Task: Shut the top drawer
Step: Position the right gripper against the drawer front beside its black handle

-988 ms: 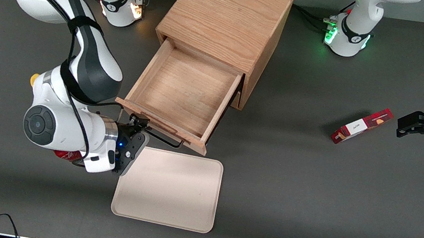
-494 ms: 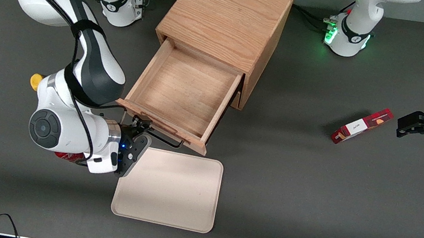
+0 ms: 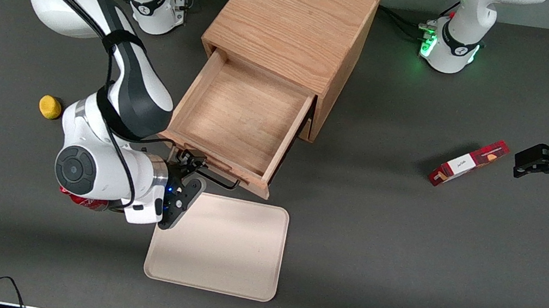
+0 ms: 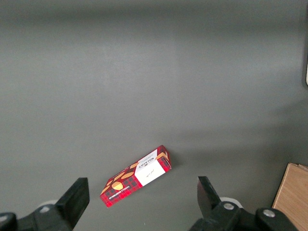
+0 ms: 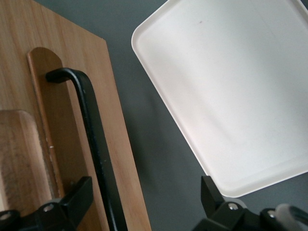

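Hovering at the front view's lower left, the claw (image 3: 194, 166) spreads apart around the open top drawer's (image 3: 242, 116) black handle (image 5: 91, 139).

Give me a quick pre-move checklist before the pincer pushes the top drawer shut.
1. Top drawer state: pulled far out of the cabinet - not ok, not yet closed.
2. Drawer inside free of objects: ok.
3. Pincer at the drawer front, by the black handle: ok.
4. Pincer open, one finger on each side of the handle: ok.
5. Contact with the drawer front: cannot tell.
6. Tray lies nearer the front camera than the drawer front, off the closing path: ok.
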### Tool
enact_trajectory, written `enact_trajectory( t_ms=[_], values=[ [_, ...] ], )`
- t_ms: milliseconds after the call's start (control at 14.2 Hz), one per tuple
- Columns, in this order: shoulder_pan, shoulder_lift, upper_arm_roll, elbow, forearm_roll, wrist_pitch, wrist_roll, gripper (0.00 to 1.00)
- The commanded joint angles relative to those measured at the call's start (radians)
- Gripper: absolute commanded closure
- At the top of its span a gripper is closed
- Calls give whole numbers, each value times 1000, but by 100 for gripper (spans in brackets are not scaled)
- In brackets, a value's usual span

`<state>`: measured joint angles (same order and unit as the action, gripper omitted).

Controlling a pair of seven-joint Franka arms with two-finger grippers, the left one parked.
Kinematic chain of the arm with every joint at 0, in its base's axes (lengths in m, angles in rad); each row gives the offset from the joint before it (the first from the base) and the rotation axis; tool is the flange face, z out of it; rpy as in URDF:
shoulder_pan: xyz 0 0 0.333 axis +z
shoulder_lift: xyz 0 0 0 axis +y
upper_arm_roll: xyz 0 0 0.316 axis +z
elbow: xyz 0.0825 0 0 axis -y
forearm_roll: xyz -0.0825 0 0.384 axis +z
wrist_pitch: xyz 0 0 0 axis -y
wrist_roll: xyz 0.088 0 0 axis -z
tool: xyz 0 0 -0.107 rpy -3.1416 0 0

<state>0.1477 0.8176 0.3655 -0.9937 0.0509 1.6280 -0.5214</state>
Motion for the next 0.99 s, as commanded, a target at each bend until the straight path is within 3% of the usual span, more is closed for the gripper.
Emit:
enact_trajectory(
  t_ms=[0,917],
  values=[
    [10,23,6,29,-13,-4,29,0],
    [-2,49,-2,44,-36,29,-15,0]
  ],
)
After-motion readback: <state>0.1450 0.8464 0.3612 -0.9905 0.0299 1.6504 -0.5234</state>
